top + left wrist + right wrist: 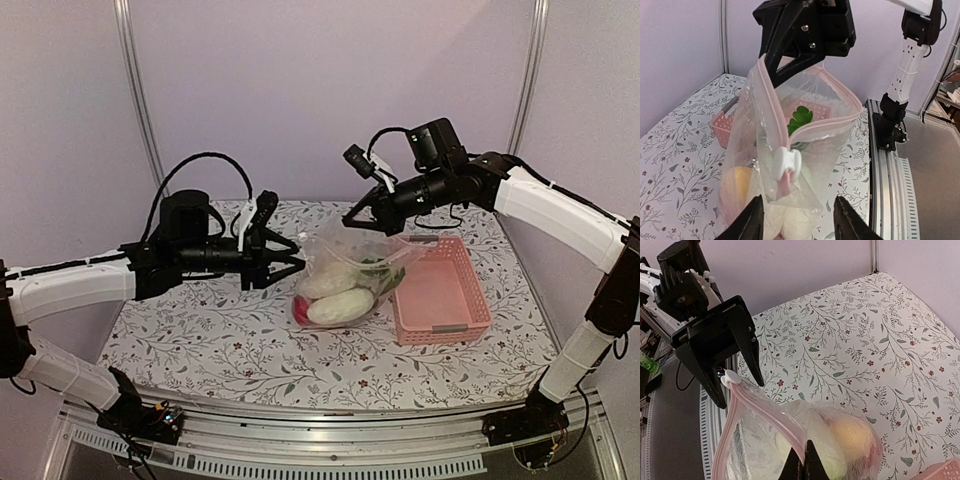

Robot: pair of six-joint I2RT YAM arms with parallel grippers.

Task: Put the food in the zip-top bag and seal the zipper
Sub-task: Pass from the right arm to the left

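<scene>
The clear zip-top bag (pixel 352 272) stands on the table with food inside: white oblong pieces (pixel 340 305), a red piece (pixel 300 308), green leaves (pixel 800 117) and a yellow-tan round one (pixel 855 432). My right gripper (pixel 803 465) is shut on the pink zipper strip (pixel 765 410) and holds the bag's mouth up; it also shows in the top view (pixel 352 222). My left gripper (pixel 799 220) is open, its fingers on either side of the bag's end just below the white slider (pixel 786 164), not touching it. The mouth gapes open.
The pink lattice basket (pixel 440 290) stands right of the bag, with nothing showing inside it. The table's floral cloth (pixel 200 340) spreads in front. The right arm's base and the aluminium rail (pixel 890 165) lie to the right of the bag in the left wrist view.
</scene>
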